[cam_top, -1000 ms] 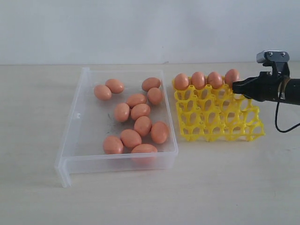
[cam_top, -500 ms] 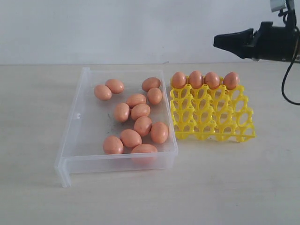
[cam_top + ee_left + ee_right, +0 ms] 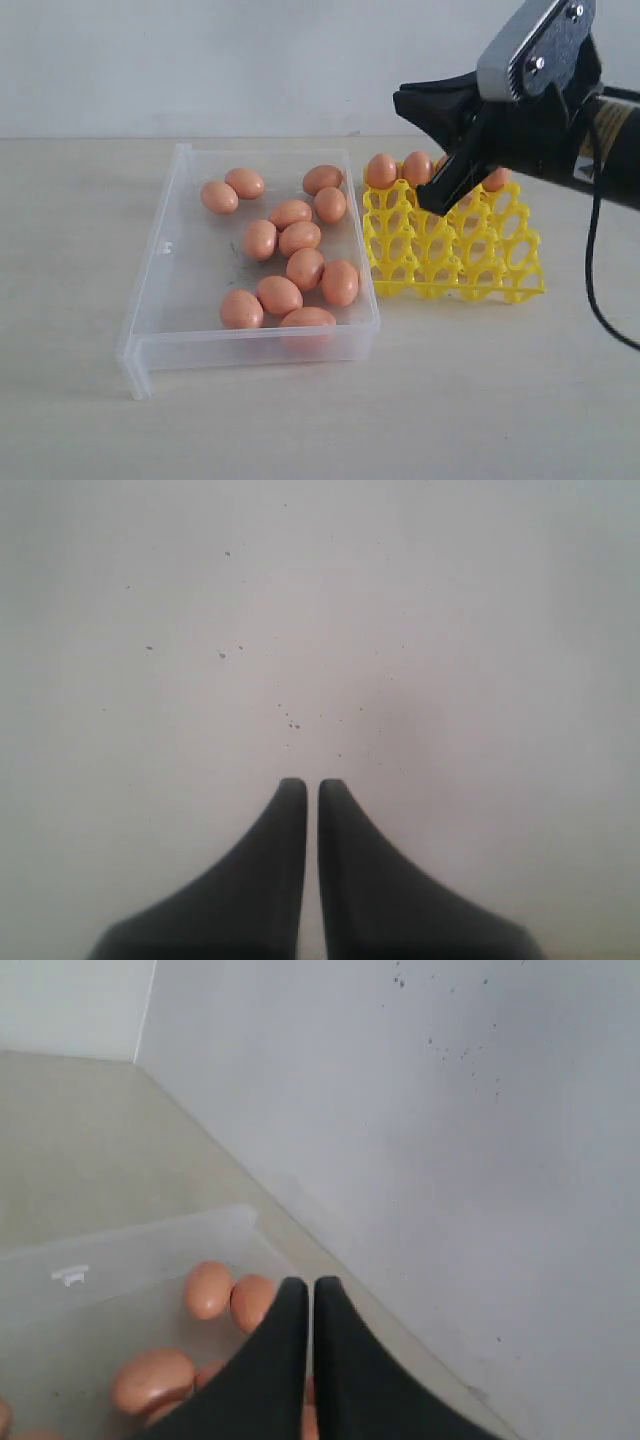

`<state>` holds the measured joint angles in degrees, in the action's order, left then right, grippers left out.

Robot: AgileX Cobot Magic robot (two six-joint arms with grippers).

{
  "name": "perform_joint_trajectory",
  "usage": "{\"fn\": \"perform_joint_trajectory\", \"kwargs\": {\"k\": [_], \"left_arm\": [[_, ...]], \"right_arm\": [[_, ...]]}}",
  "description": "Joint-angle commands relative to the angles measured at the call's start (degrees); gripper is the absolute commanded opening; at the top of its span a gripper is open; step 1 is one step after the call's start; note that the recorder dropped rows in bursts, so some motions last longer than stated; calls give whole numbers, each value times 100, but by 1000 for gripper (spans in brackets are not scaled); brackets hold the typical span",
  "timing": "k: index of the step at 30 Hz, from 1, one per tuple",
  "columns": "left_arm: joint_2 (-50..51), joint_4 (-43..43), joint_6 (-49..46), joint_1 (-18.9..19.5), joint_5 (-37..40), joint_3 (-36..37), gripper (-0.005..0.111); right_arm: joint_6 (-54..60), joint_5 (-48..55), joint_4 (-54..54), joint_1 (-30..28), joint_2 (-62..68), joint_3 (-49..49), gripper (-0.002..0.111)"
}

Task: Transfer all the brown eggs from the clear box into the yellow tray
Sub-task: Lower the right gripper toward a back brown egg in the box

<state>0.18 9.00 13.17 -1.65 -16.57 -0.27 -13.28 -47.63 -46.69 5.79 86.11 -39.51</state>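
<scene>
Because twelve brown eggs lie loose on the floor of the clear box, and only the far row of the yellow tray holds eggs, the task is judged to be at an early stage. The tray stands just beside the box, on its right in the exterior view. Part of the filled row is masked by the right arm.

The right fingers are pressed together with nothing between them. They hang above the tray's far edge and point toward the box. The left fingers are likewise clenched and empty, facing a pale speckled surface outside the exterior view.

The step in hand is judged to be the reach for the next egg:
- Spread the fingers before descending.
- Select an egg at the edge of the cluster, on the tray side, to avoid nudging its neighbours.
- Straddle the egg across its narrow axis and close gently, since the smooth shell may roll or slip.
- Lift clear of the low wall, then seat the egg in a free cup of the next row.

The tabletop is pale, matte and level. A plain white wall backs it.
</scene>
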Motion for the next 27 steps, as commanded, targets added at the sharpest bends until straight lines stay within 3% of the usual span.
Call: {"fn": "perform_joint_trajectory", "kwargs": {"k": [1, 5, 8, 10, 15, 19, 23, 27], "left_arm": [[-18, -42, 23, -24, 35, 27, 4], [-18, -42, 23, -24, 35, 27, 4], [-18, -42, 23, -24, 35, 27, 4], [-18, -42, 23, -24, 35, 27, 4], [-18, -42, 23, -24, 35, 27, 4], [-18, -42, 23, -24, 35, 27, 4], [-18, -42, 23, -24, 35, 27, 4], [-18, -42, 23, -24, 35, 27, 4]], "right_arm": [[552, 623, 1290, 899, -141, 293, 0], [266, 2133, 953, 1756, -14, -66, 1], [510, 2548, 935, 2225, 94, -265, 1], [540, 2979, 946, 2399, 208, -538, 1], [-206, 5190, 993, 2619, 737, -1703, 1], [378, 6239, 1235, 2770, 1253, -2543, 1], [1596, 6129, 1533, 2948, 1723, -2924, 1], [1229, 2851, 1704, 2721, 1834, -2507, 0]]}}
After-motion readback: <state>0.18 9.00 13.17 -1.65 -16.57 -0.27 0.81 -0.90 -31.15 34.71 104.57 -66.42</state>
